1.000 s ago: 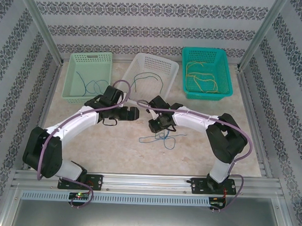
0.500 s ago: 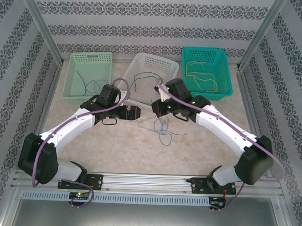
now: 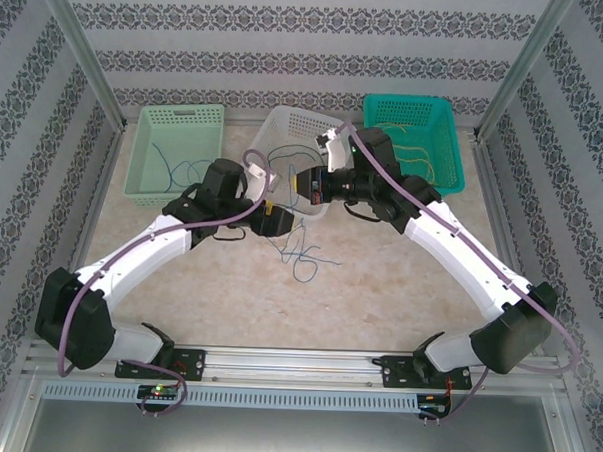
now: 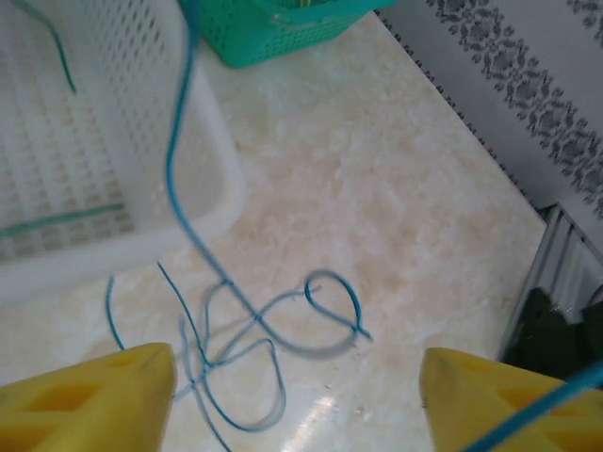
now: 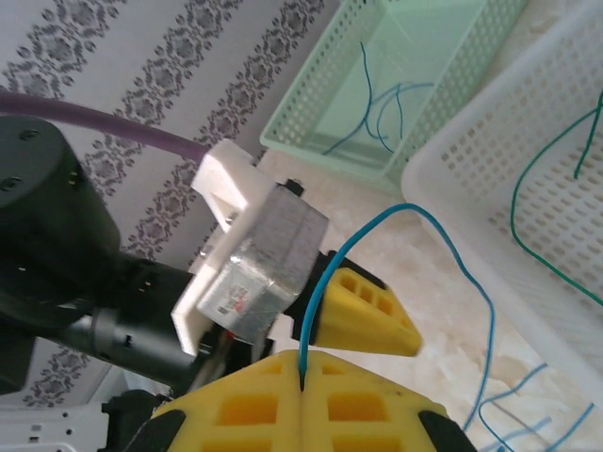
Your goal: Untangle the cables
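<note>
My right gripper (image 5: 301, 384) is shut on a thin blue cable (image 5: 405, 205), which arcs up from the pads and drops to the right. In the top view this gripper (image 3: 301, 189) hangs by the white basket's front edge. The cable runs down to a loose blue tangle (image 3: 302, 256) on the table. My left gripper (image 4: 300, 363) hovers open above that tangle (image 4: 324, 351), nothing between its yellow fingers (image 4: 94, 395). The raised strand (image 4: 171, 160) climbs past its left side. From above, the left gripper (image 3: 279, 223) sits just left of the right one.
Three baskets line the back: a light green basket (image 3: 176, 112) with blue cables, a white basket (image 3: 286, 115) with a green cable (image 5: 513, 202), and a teal basket (image 3: 454, 163) with yellow cables (image 3: 404, 160). Patterned walls close in both sides.
My right arm has swung up and back toward the white basket, lifting the blue cable and dragging the tangle left. The left gripper has shifted right and its jaws have narrowed.
</note>
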Robot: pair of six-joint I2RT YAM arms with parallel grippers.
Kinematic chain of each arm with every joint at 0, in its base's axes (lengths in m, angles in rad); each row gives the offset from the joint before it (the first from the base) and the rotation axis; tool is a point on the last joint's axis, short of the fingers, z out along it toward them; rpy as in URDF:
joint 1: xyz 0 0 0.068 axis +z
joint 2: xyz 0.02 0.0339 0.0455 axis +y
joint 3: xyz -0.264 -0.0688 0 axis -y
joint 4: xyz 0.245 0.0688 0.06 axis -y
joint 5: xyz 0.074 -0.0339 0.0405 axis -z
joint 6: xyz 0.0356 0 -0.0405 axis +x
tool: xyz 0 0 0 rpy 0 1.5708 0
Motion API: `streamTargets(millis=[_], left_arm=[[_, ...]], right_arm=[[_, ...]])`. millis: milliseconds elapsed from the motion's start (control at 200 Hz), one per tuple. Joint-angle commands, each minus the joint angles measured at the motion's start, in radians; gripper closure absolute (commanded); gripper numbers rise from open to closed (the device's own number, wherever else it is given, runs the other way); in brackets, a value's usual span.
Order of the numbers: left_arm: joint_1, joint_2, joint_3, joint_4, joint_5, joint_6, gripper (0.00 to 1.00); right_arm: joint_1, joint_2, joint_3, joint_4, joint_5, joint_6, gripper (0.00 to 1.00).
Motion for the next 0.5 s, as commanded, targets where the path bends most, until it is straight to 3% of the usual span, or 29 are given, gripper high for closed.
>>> streamTargets(millis=[0,50,260,315,495], left_arm=[[-0.009,0.034,0.027,0.036,0.004,0.027,0.55],[-0.008,0.033,0.027,0.027,-0.013,0.029,0.66],[-0.007,-0.003,0.039,-0.078,-0.045,0.108,0.86],[-0.006,-0.019,0.038,-0.098,-0.069,0.120,1.00],[-0.006,-0.081,0.036,-0.087,-0.090,0.123,1.00]], right_arm=[[-0.010,-0.020,0.030,0.044,0.011,0.049,1.00],[-0.018,-0.034,0.032,0.036,0.057,0.046,1.00],[-0.096,-0.129,0.005,0.078,0.233,0.061,1.00],[-0.106,-0.153,0.006,0.087,0.277,0.049,1.00],[-0.116,-0.179,0.031,0.097,0.300,0.029,1.00]])
